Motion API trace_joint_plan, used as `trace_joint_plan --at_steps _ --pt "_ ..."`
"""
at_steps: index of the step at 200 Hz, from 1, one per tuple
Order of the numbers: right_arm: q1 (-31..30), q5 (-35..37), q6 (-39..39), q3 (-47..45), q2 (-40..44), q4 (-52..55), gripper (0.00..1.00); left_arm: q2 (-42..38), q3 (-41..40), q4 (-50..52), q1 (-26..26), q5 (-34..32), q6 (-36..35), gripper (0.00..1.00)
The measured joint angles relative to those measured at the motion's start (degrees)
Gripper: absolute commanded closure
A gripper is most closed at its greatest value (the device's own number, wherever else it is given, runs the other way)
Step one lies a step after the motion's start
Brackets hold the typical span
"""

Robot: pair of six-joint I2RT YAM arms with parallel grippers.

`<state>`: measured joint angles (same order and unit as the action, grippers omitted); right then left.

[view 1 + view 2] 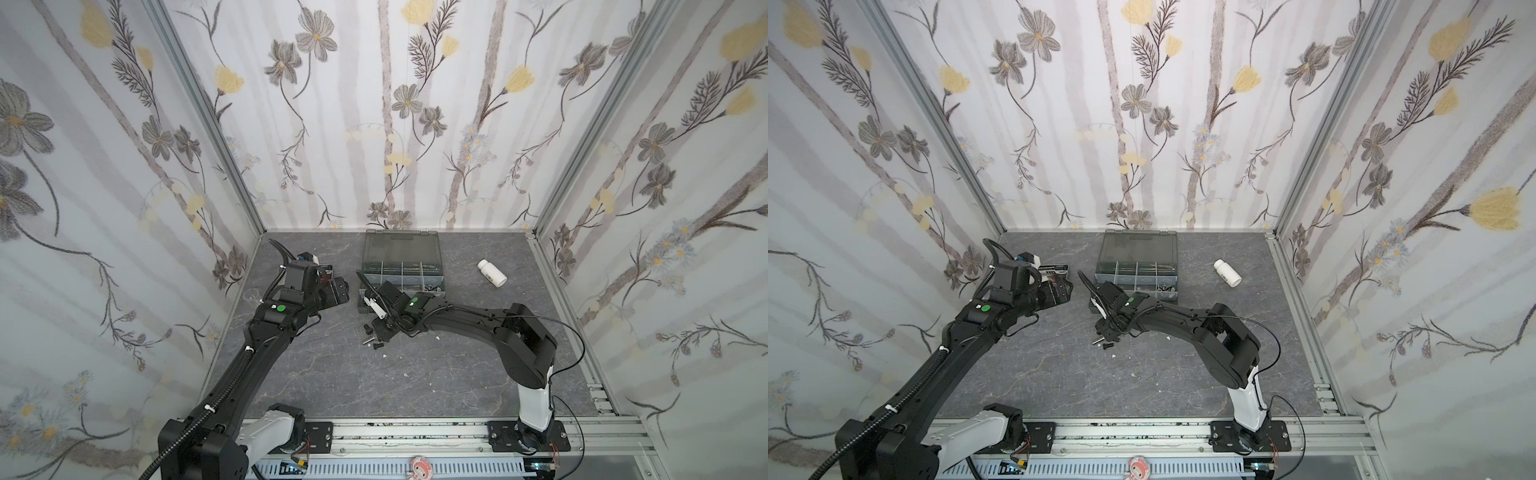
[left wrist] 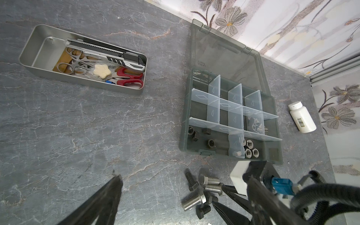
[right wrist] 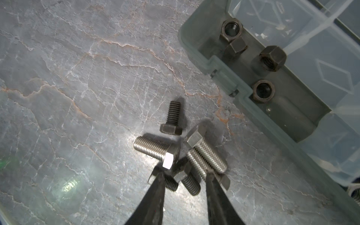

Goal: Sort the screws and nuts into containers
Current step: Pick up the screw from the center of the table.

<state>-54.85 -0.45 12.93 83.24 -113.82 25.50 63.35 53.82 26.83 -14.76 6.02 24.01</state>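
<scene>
Right gripper (image 3: 186, 176) is sitting tip-down in the loose pile of shiny silver hex-head screws (image 3: 206, 157) and short black screws (image 3: 172, 118), jaws straddling it; I am not able to tell whether they are pinching one. The pile is lying on the grey marbled tabletop (image 3: 78, 97), just beside the dark grey plastic organizer box (image 2: 202, 153), where black hex nuts (image 2: 195, 135) are sitting in a near corner compartment. Left gripper (image 1: 340, 290) is hanging spread wide, empty.
</scene>
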Motion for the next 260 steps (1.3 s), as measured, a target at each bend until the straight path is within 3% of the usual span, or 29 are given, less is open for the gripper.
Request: trace_joint_plan --at_steps 27,76,126,191,260 --pt "0.0 1.2 -0.7 2.3 -2.8 1.0 0.72 -0.3 -1.2 -1.5 0.0 0.0 0.0 0.0" --pt "0.2 3.0 -1.6 3.9 -5.2 2.4 0.64 0.6 -2.0 -3.1 0.0 0.5 0.0 0.0" --pt "0.7 3.8 -2.1 4.6 -7.0 2.4 0.62 1.5 -2.0 -3.6 0.0 1.2 0.0 0.0" --pt "1.6 3.5 -2.5 5.7 -8.2 0.4 0.76 2.1 -2.0 -4.1 0.1 1.3 0.0 0.0" --pt "2.0 3.8 -2.6 5.7 -9.1 1.7 0.76 2.6 -2.0 -4.2 0.2 1.3 0.0 0.0"
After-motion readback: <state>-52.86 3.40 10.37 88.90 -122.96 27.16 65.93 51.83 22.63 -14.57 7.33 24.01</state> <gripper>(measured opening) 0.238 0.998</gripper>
